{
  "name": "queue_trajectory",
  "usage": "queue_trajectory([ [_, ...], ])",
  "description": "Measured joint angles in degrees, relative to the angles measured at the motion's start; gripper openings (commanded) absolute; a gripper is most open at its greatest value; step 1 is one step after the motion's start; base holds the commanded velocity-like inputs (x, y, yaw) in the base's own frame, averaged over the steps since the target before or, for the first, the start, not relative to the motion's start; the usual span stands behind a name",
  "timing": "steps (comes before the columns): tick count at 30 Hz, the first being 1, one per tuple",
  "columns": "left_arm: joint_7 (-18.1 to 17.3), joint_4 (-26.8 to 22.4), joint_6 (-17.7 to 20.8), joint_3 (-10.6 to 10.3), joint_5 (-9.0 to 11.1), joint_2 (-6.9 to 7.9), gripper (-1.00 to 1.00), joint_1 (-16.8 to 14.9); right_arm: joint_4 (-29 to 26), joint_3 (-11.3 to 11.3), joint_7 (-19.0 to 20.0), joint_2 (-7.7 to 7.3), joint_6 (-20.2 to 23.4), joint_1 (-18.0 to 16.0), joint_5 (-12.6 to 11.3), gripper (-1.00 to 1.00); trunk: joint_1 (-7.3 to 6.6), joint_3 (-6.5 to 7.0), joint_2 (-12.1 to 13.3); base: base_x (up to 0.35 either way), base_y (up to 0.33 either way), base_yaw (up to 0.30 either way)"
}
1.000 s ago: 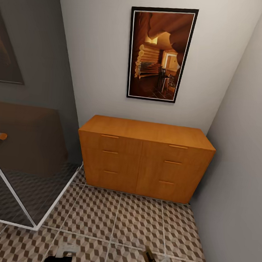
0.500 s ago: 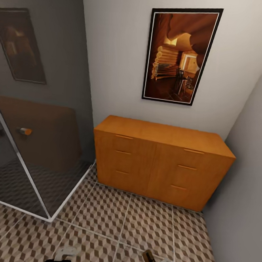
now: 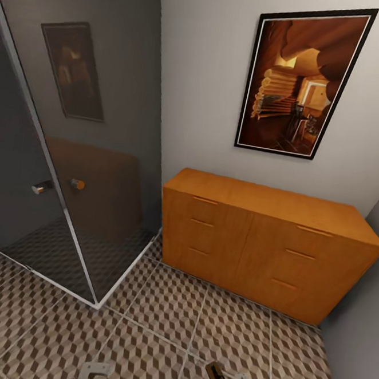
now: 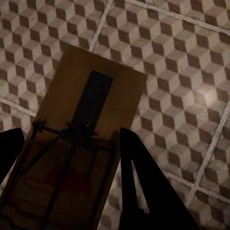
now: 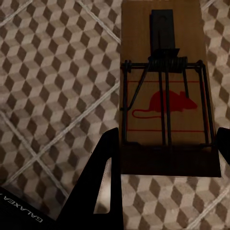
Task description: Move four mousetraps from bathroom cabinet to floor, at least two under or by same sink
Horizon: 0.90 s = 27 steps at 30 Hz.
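Head view: cabinet (image 3: 265, 248) shut against far wall. Left gripper (image 4: 67, 158) clamps one mousetrap (image 4: 91, 120), right gripper (image 5: 163, 158) clamps another mousetrap (image 5: 165, 62), both above bathroom floor (image 3: 166, 319). Carry level toward sink, lower flat before letting go.

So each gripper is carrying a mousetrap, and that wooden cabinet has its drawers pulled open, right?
Not quite. The head view shows the cabinet with all drawers shut. The rest holds: the wrist views show a mousetrap between the left gripper's fingers and another in the right gripper.
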Motion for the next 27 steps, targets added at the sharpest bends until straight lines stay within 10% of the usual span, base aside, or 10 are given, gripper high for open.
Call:
queue_trajectory([
  [27, 0.1, 0.1, -0.2, 0.3, 0.1, 0.26, -1.0, 0.0, 0.7, 0.0, 0.0, -0.02, 0.0, 0.0, 0.0, -1.0, 0.0, 0.0, 0.0, 0.0, 0.0, 0.292],
])
